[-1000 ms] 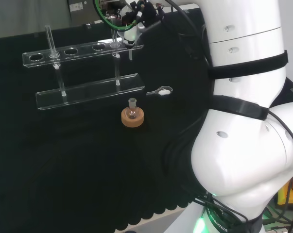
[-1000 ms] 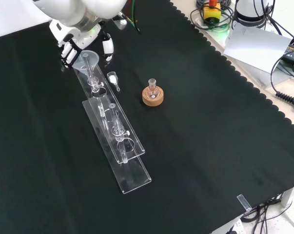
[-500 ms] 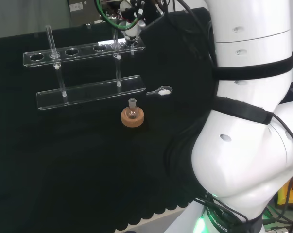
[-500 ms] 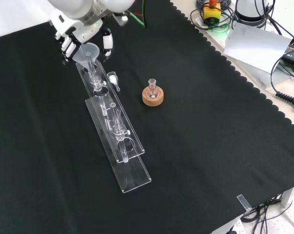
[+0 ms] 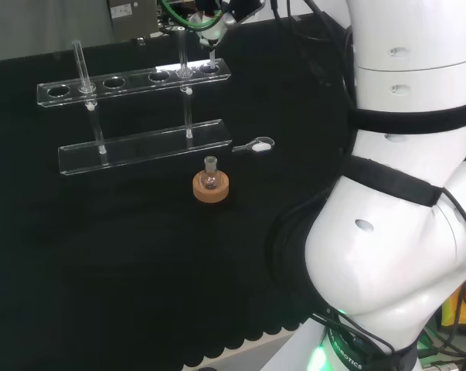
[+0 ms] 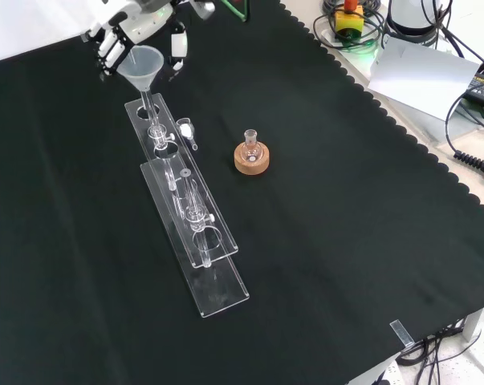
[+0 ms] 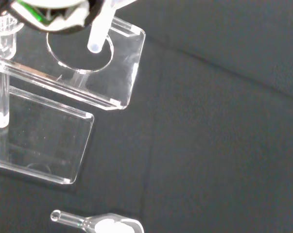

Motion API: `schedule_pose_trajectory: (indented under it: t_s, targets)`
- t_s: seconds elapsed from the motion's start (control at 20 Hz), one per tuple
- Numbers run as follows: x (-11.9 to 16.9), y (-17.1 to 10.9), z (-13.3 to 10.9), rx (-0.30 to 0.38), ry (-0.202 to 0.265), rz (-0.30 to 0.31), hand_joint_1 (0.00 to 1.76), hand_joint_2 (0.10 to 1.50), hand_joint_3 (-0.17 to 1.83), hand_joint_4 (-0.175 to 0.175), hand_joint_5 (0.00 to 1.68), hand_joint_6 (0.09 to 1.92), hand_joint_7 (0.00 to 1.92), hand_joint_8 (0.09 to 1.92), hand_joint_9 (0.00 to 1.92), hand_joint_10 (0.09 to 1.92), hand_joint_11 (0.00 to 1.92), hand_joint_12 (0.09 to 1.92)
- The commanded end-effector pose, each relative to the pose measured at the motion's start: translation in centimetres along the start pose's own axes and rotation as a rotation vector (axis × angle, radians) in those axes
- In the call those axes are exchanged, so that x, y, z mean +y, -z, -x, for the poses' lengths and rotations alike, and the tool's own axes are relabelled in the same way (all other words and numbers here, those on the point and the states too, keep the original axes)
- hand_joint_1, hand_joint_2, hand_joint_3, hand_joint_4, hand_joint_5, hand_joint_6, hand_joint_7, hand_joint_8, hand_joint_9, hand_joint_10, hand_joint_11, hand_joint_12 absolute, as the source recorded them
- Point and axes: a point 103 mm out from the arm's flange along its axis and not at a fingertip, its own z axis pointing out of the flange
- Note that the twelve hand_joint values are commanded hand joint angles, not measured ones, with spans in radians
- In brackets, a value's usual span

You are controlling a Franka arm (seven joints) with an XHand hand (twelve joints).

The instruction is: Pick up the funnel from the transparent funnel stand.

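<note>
I have the hand (image 6: pixel 137 28) closed around the cone of the funnel (image 6: pixel 143 68), fingers (image 6: pixel 177 50) curled at its rim. In the front view the funnel is raised, its stem hanging straight down toward the end hole of the clear stand (image 6: pixel 181 188). In the wrist view the stem tip sits above that hole and looks clear of the top plate. I judge the grasp done and the lift well under way; what is left is to bring the stem fully clear of the stand. Beside the stand on the bench (image 6: pixel 346 241) lie a small glass scoop (image 6: pixel 187 131) and a small flask (image 6: pixel 251 144) on a cork ring (image 6: pixel 251 160).
</note>
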Motion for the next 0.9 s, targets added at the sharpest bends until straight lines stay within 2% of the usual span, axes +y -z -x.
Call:
schedule_pose_trajectory:
  t_s: [0.05, 0.55, 0.7, 0.9]
  targets:
    - [-3.8, 0.8, 0.1, -0.017, -0.022, 0.008, 0.89, 0.69, 0.78, 0.005, 0.55, 0.68, 0.49, 0.62, 0.94, 0.49, 0.41, 1.34]
    - [-11.4, 2.1, -2.5, -0.034, -0.041, 0.039, 0.9, 0.68, 0.79, 0.004, 0.54, 0.69, 0.49, 0.63, 0.95, 0.49, 0.41, 1.34]
    - [-12.4, 2.1, -3.0, -0.024, -0.031, 0.025, 0.9, 0.68, 0.79, 0.003, 0.54, 0.7, 0.49, 0.63, 0.95, 0.5, 0.41, 1.34]
    - [-14.2, 1.3, -4.0, -0.024, -0.039, 0.045, 0.9, 0.68, 0.79, 0.003, 0.54, 0.7, 0.49, 0.63, 0.95, 0.5, 0.41, 1.34]
